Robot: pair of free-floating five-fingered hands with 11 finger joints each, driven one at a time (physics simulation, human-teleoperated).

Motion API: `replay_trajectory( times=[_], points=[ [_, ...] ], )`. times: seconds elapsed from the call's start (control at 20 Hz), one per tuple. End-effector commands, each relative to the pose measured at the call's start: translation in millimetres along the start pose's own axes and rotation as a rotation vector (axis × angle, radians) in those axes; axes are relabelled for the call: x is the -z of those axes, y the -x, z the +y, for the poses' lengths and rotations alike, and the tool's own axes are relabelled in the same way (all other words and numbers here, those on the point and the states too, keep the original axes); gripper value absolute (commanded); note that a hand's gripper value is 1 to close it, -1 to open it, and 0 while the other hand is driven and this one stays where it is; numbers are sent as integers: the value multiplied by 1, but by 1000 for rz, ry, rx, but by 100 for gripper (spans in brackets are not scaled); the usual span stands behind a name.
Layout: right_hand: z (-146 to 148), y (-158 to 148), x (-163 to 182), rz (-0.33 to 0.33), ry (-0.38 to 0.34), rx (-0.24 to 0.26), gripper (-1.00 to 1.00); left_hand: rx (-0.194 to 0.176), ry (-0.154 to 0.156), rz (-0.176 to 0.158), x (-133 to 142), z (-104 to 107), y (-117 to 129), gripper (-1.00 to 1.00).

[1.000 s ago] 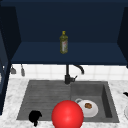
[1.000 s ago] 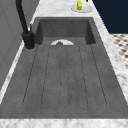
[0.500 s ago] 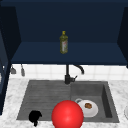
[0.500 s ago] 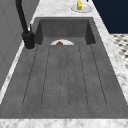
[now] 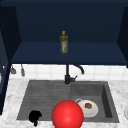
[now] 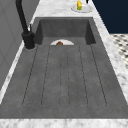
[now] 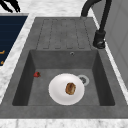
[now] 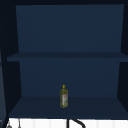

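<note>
My left hand [image 5: 35, 117] hovers over the front left corner of the sink's draining board [image 5: 45, 97], holding nothing. Its fingers [image 7: 11, 5] show straight and spread at the far end in the right side view. A big red round thing [image 5: 67, 115] stands at the front edge of the sink, to the right of that hand. In the basin lies a white plate [image 7: 66, 88] with a brown piece of food [image 7: 70, 88] on it. A small red thing [image 7: 37, 74] lies on the basin floor near the front wall.
A black faucet [image 5: 67, 75] rises behind the sink. An olive bottle [image 8: 63, 97] stands on the lower shelf of the dark blue cabinet above. A dish with a yellow item [image 6: 80, 6] sits on the counter beyond the basin. Utensils [image 5: 22, 70] hang at the back wall, on the left.
</note>
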Motion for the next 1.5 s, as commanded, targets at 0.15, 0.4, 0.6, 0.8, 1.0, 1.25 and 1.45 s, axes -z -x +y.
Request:
replay_trajectory(
  times=[0.15, 0.4, 0.6, 0.8, 1.0, 1.25, 1.45],
  points=[
    [16, 11, 6, 2, 2, -6, -100, 0, 0, 0, 0, 0, 0, 0],
    [35, 31, 14, 3, 3, -10, -100, 0, 0, 0, 0, 0, 0, 0],
    [53, 36, 21, 7, 1, -24, -100, 0, 0, 0, 0, 0, 0, 0],
    [62, 48, 34, 8, -45, 7, -100, 0, 0, 0, 0, 0, 0, 0],
    [52, 42, 53, 18, -155, 34, -100, 0, 0, 0, 0, 0, 0, 0],
    [50, 41, 65, 15, -300, 34, -100, 0, 0, 0, 0, 0, 0, 0],
    [59, 38, 68, 24, -260, 4, -100, 0, 0, 0, 0, 0, 0, 0]
  ],
)
